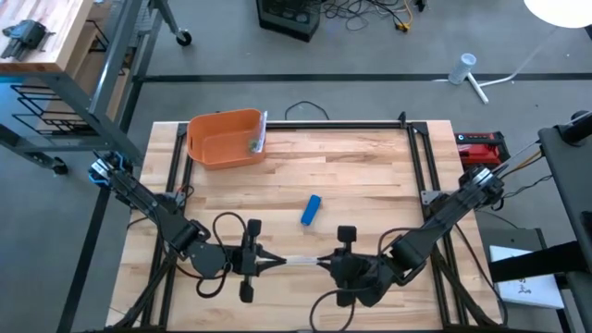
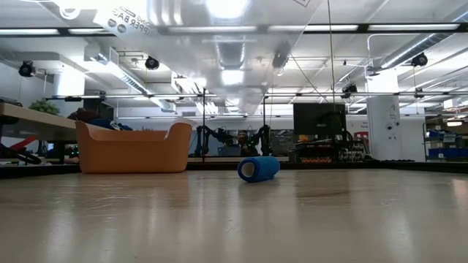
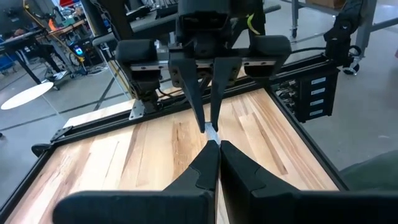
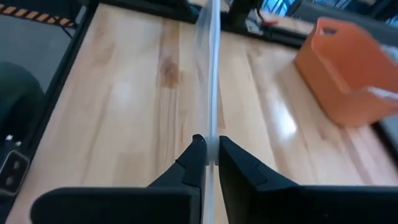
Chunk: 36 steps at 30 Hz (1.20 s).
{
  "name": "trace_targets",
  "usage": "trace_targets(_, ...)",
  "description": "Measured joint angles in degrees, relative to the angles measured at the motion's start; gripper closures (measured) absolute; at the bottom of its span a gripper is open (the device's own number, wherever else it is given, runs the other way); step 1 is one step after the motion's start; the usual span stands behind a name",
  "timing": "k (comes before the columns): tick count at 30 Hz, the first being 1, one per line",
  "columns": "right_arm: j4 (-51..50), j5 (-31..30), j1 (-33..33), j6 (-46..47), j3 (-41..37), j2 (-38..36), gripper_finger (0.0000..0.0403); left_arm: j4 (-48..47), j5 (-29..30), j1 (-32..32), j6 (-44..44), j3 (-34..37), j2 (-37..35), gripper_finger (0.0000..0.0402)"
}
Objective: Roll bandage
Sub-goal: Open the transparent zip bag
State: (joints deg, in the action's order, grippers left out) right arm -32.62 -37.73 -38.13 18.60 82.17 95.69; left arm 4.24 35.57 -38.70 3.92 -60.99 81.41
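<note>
My left tool (image 1: 270, 263) and right tool (image 1: 326, 263) are each clamped on an end of the clear plastic zipper bag — taut above the worktop (image 1: 370, 176)

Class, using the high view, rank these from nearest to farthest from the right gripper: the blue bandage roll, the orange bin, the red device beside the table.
From the right gripper:
1. Blue bandage roll, mid-table, just beyond the gripper.
2. Red device, off the table's right edge.
3. Orange bin, far left corner.
</note>
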Motion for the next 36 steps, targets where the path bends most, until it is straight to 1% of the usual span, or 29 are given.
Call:
trace_targets(3,-3.19,2.44,0.00,2.72,0.00,-0.12,0.0371,-0.24,0.00,-0.02,0.00,0.00,-0.03,0.0401)
trace_targets(8,-8.16,9.12,0.02,7.63,0.02,-0.11,0.0375,-0.41,-0.02,-0.04,-0.07,0.00,0.00,0.0401)
trace_targets(12,-9.77,9.85,0.04,9.86,0.07,-0.14,0.0377,-0.68,-0.02,-0.04,-0.21,0.00,0.02,0.0401)
trace_targets(16,-10.76,8.27,0.01,9.84,0.04,-0.14,0.0361,-0.49,0.02,-0.12,-0.22,0.00,0.02,0.0401)
trace_targets(18,-11.68,7.10,-0.04,9.65,-0.17,-0.01,0.0344,-0.02,0.04,-0.22,-0.26,-0.02,-0.15,0.0401)
trace_targets(24,-11.07,6.53,-0.39,9.28,-0.09,-1.27,0.0285,-0.66,0.09,-0.26,-1.15,-0.02,-1.02,0.0401)
trace_targets(28,-11.09,6.34,-0.97,9.32,-0.07,-2.58,0.0257,-0.84,0.23,-0.54,-1.95,-0.02,-2.05,0.0401)
trace_targets(30,-11.02,6.19,-1.56,9.25,-0.07,-2.88,0.0248,-0.85,1.49,-0.66,-1.97,-0.02,-2.60,0.0401)
trace_targets(32,-10.94,4.79,-2.14,8.75,-0.07,-2.92,0.0244,-0.75,2.95,-0.68,-1.97,-0.02,-2.96,0.0401)
trace_targets(36,-10.10,-1.00,-2.49,7.39,-0.04,-2.97,0.0248,-0.60,4.42,-0.65,-1.86,-0.02,-3.12,0.0401)
